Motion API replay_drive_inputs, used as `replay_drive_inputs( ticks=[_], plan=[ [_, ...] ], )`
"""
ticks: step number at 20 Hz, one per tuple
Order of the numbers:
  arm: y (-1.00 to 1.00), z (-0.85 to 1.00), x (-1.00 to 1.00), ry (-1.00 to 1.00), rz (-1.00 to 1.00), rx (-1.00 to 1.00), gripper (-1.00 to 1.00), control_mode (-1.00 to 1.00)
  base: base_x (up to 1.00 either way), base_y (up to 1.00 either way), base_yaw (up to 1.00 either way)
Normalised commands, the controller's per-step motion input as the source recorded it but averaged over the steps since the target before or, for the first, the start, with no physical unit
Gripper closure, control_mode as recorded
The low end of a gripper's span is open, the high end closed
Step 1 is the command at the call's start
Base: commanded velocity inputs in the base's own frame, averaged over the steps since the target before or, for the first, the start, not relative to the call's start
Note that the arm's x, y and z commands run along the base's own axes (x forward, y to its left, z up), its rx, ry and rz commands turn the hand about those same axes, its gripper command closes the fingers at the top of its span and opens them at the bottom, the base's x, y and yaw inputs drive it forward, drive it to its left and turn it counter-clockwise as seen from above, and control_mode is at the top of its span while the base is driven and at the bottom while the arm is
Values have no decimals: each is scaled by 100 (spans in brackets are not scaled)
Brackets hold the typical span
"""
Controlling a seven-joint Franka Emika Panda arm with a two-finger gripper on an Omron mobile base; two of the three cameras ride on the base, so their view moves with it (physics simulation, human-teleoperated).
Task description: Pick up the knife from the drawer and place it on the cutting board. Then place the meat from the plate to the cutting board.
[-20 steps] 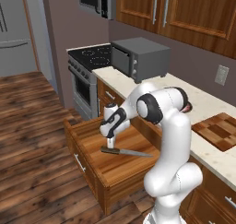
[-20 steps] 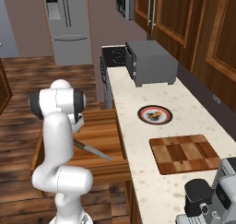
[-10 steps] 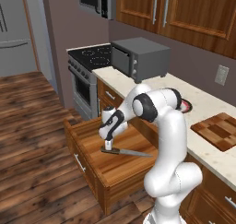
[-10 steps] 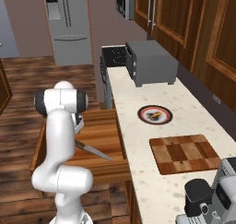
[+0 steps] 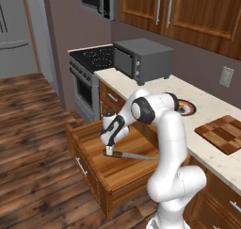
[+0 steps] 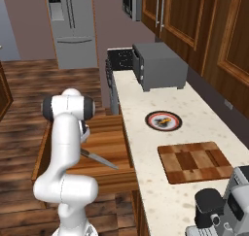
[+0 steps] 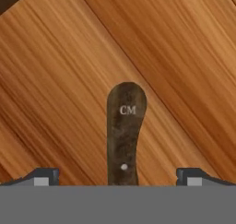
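Knife (image 7: 125, 133) lies flat on the wood-grain floor of the open drawer (image 5: 101, 169), its dark handle running up between the two fingertips (image 7: 44, 176) in the hand view, with clear space on each side. The gripper (image 5: 109, 151) stands wide open right over the handle end, holding nothing, while the grey blade points away toward the arm's base. In the right base view the knife (image 6: 99, 160) lies slantwise near the drawer's (image 6: 104, 138) counter side. Farther off on the pale counter (image 6: 146, 157) lies the checkered board (image 6: 195, 161), bare. Beyond it sits the plate (image 6: 164, 120) with the small orange meat (image 6: 165, 120) on it, and behind that a grey microwave (image 6: 159, 66).
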Motion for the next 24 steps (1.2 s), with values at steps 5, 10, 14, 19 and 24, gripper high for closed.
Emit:
replay_drive_inputs(
  ticks=[5,10,14,19,24],
  plan=[
    [0,-21,17,0,0,0,-100,-100,0,0,0],
    [1,-20,1,0,0,0,-100,-100,0,0,0],
    [0,-19,0,0,0,0,-100,-100,0,0,0],
    [0,-28,1,0,0,0,-100,-100,0,0,0],
    [3,-55,4,-1,0,0,-100,-100,0,0,0]
  ],
)
